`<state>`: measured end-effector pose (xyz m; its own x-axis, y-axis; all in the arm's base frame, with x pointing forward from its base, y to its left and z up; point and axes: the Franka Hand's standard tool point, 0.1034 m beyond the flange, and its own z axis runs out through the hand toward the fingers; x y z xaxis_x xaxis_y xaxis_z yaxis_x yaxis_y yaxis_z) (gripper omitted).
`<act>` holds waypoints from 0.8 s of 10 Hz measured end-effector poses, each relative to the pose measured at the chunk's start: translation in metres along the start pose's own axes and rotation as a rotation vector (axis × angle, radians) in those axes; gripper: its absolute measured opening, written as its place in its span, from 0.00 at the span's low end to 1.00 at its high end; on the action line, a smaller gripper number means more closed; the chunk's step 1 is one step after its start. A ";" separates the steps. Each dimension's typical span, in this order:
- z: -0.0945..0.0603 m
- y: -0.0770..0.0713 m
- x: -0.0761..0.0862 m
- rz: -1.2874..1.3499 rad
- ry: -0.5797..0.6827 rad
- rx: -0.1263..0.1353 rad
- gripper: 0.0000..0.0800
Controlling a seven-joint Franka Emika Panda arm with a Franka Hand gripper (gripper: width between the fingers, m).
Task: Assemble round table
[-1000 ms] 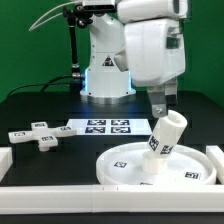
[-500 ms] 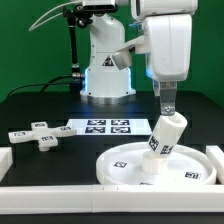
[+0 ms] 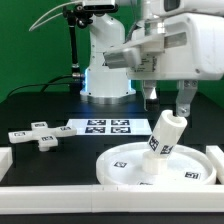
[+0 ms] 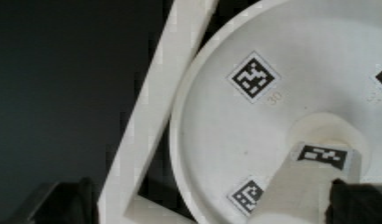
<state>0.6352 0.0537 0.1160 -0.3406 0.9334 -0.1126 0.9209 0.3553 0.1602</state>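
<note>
Three white kit parts sit on the black table [image 3: 30, 108]. At the exterior view's left, the cross-shaped base [image 3: 38, 133] lies flat on its own. Just to its right lies the marker board [image 3: 100, 126]. Further right, the round disc [image 3: 130, 155] lies rim up near the white border blocks [image 3: 60, 188]. The cylinder leg [image 3: 165, 135] stands on the disc's middle, tilted toward the exterior view's right. Above the leg hangs the gripper [image 3: 169, 103], its fingers spread apart, clear of the leg and grasping nothing. The wrist view looks down on the tagged disc [image 4: 294, 100] and the leg [image 4: 312, 175].
</note>
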 end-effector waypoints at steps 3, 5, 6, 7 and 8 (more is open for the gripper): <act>0.003 -0.003 0.003 0.002 0.001 0.006 0.81; 0.007 -0.008 0.006 -0.001 0.005 0.015 0.81; 0.010 -0.012 0.007 -0.002 0.007 0.024 0.81; 0.011 -0.015 0.008 -0.002 0.009 0.029 0.81; 0.013 -0.022 0.011 0.012 0.011 0.038 0.81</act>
<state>0.6141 0.0554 0.0989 -0.3312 0.9383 -0.0996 0.9315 0.3420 0.1243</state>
